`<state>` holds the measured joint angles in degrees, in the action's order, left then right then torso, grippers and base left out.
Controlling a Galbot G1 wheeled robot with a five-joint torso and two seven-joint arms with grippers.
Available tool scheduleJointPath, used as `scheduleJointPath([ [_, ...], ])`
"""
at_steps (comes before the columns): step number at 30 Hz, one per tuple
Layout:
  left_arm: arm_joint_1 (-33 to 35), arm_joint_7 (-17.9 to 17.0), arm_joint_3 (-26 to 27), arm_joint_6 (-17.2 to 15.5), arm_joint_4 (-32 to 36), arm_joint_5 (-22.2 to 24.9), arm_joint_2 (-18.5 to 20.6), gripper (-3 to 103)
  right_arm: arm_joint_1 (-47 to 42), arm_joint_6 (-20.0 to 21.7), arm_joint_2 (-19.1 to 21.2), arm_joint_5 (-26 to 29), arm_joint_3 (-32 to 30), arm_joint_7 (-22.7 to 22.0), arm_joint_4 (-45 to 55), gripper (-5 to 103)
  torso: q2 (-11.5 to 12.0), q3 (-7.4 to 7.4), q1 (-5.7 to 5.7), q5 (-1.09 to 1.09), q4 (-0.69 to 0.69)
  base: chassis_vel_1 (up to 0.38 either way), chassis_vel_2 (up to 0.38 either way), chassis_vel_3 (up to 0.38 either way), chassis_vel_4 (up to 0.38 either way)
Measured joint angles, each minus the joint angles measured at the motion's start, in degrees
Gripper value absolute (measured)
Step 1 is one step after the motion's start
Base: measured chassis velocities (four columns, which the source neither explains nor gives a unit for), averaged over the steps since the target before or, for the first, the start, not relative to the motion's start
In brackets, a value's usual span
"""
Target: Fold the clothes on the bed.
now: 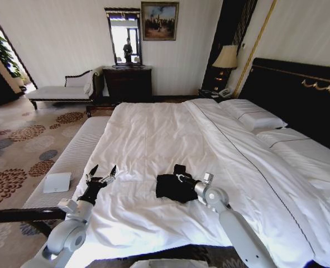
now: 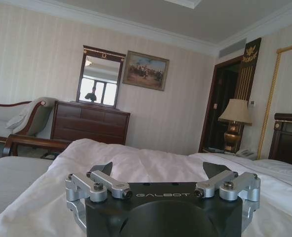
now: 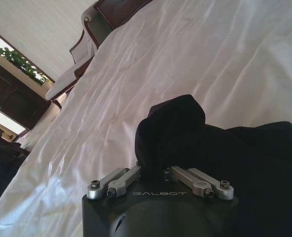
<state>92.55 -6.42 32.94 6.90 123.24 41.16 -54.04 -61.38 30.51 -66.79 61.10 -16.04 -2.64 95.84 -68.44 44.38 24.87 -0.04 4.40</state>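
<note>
Folding's underway: your right end effector [image 1: 180,177] is clamped on a raised fold of the bunched black T-shirt [image 1: 173,188] on the bed [image 1: 153,139], left end effector [image 1: 101,176] spread apart, idle beside it.

The word "GALBOT" stands in pale capital letters on the black housing of the left gripper [image 2: 158,175], centred between its two silver finger linkages, as seen in the left wrist view. The same word "GALBOT" is printed on the black housing of the right gripper [image 3: 158,173], just below the silver linkages, in the right wrist view. No lettering can be read on the black soft-fabric T-shirt [image 1: 173,187] lying crumpled on the large white-sheeted bed [image 1: 153,134].
</note>
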Motion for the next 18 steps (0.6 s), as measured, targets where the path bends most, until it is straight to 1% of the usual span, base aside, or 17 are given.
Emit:
scheduleJointPath([
  [2,0.0,0.0,0.0,0.0,0.0,0.0,0.0,100,-0.1,-0.1,0.0,-0.8,0.4,0.4,-0.3,8,0.0,0.00,0.00,0.00,0.00,0.000,0.000,0.000,0.000],
  [3,0.0,0.0,0.0,0.0,0.0,0.0,0.0,100,-0.3,-0.1,0.0,-1.4,0.7,0.7,-0.3,4,0.0,0.00,0.00,0.00,0.00,0.000,0.000,0.000,0.000],
  [5,0.0,0.0,0.0,0.0,0.0,0.0,0.0,100,-0.7,-0.2,0.1,-2.2,1.2,0.9,0.2,13,0.0,0.00,0.00,0.00,0.01,0.000,0.000,0.000,0.000],
  [7,0.0,0.0,0.0,0.0,0.0,0.0,0.0,100,-0.8,-0.3,0.0,-2.7,1.5,0.9,1.1,13,0.0,0.00,0.00,0.00,0.02,0.000,0.000,0.000,0.000],
  [9,0.0,0.0,0.0,0.0,0.0,0.0,0.0,100,-0.8,-1.6,-0.8,-4.2,2.3,0.9,2.3,24,0.0,0.00,0.00,0.00,0.00,0.000,0.000,0.000,0.000],
  [11,0.0,0.0,0.0,0.0,0.0,0.0,0.0,100,-0.7,-1.9,-1.2,-4.7,3.2,0.9,3.5,35,0.0,0.00,0.00,0.00,-0.01,0.000,0.000,0.000,0.000],
  [12,0.0,0.0,0.0,0.0,0.0,0.0,0.0,100,-0.7,-1.9,-1.2,-4.7,3.2,0.9,3.5,35,0.0,0.00,0.00,0.00,-0.01,0.000,0.000,0.000,0.000],
  [13,0.0,0.0,0.0,0.0,0.0,0.0,0.0,100,-0.7,-1.9,-1.3,-5.1,3.8,0.9,3.9,40,0.0,0.00,0.00,-0.01,-0.01,0.000,0.000,0.000,0.000],
  [14,0.0,0.0,0.0,0.0,0.0,0.0,0.0,100,-0.6,-1.9,-1.4,-5.6,4.4,0.9,4.1,40,0.0,0.00,0.00,-0.01,0.00,0.000,0.000,0.000,0.000],
  [17,0.0,0.0,0.0,0.0,0.0,0.0,0.0,100,-0.7,-1.4,-1.8,-6.7,5.8,0.9,5.0,57,0.0,0.00,0.00,0.00,-0.01,0.000,0.000,0.000,0.000],
  [18,0.0,0.0,0.0,0.0,0.0,0.0,0.0,100,-1.2,-1.1,-1.5,-7.8,6.5,1.2,5.7,57,0.0,0.00,0.00,0.01,-0.01,0.000,0.000,0.000,0.000],
])
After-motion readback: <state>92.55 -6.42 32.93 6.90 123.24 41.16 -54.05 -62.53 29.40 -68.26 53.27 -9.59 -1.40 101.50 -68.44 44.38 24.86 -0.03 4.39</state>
